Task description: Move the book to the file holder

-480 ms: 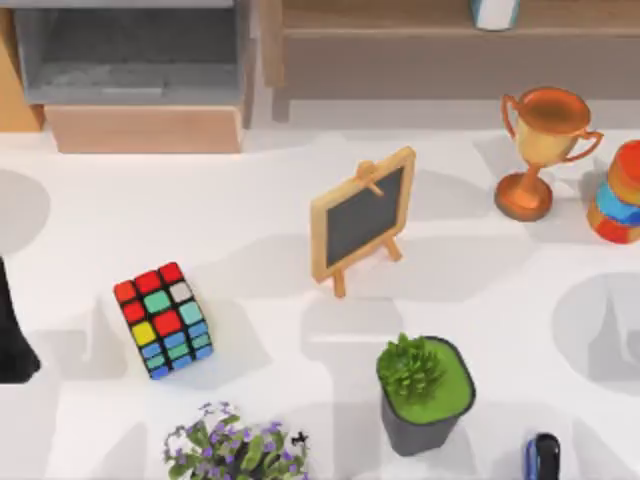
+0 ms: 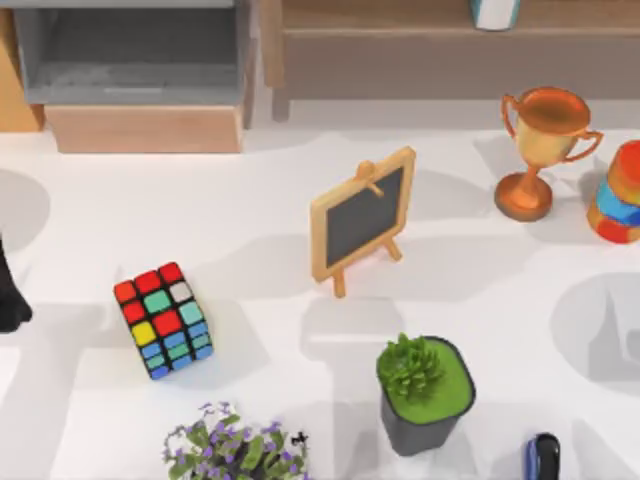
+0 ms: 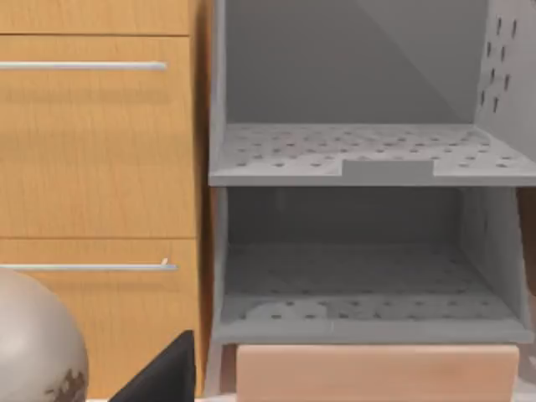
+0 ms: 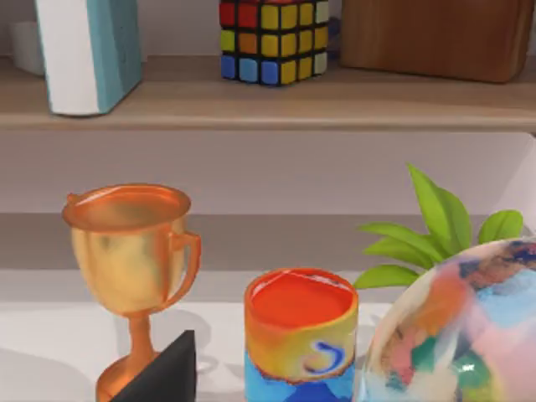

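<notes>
The book (image 2: 495, 12) stands upright on the long wooden shelf (image 2: 400, 20) at the back of the worktop (image 2: 250, 230), toward the right side. In the right wrist view the book (image 4: 88, 50) has a light blue cover and white pages, and it stands on the shelf (image 4: 268, 105) next to a colored cube (image 4: 272, 38) and a brown wooden box (image 4: 435, 38). The file holder (image 2: 130, 70) sits at the back left of the worktop, well apart from the book. In the left wrist view the file holder (image 3: 368, 226) is a grey box with two open levels full of small holes, beside a wooden drawer cabinet (image 3: 96, 193). The left arm (image 2: 8, 300) peeks in at the left edge of the top view, far from the book. A dark tip of the left fingers (image 3: 159, 377) shows in the left wrist view, and a dark tip of the right fingers (image 4: 159, 373) shows in the right wrist view, but I cannot tell if either pair is apart or together. The book is not between any fingers. In front of the right wrist camera stand a gold trophy cup (image 4: 130, 268), an orange and blue can (image 4: 301, 335) and a painted ball (image 4: 456, 327).
</notes>
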Available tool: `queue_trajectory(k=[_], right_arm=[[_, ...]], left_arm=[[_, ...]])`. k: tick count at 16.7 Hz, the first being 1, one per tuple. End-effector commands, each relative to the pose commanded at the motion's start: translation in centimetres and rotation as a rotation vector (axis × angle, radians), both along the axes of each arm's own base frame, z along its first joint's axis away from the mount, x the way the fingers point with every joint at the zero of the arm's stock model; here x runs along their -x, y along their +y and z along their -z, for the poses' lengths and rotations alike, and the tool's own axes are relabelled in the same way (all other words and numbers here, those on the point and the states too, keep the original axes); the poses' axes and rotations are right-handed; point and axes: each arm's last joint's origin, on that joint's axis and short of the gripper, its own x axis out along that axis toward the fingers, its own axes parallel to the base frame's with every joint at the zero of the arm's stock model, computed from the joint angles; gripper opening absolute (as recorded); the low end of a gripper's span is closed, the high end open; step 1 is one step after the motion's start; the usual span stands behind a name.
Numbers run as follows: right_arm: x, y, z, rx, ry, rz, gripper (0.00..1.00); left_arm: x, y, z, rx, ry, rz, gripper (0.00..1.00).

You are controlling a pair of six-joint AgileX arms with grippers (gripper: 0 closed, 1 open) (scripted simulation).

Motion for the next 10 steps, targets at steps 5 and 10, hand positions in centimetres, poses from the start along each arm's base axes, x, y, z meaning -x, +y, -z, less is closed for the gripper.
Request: queue_trajectory(k=[5,10], right_arm=[[0.0,0.0,0.0,0.000,0.000,0.000,1.00],[0.0,0.0,0.0,0.000,0.000,0.000,1.00]], left_arm=[[-4.0,-2.5,-9.3,0.021,-0.039,0.012,1.00],[-13.2,-9.6,-16.3,0.032,-0.023,-0.002,1.00]])
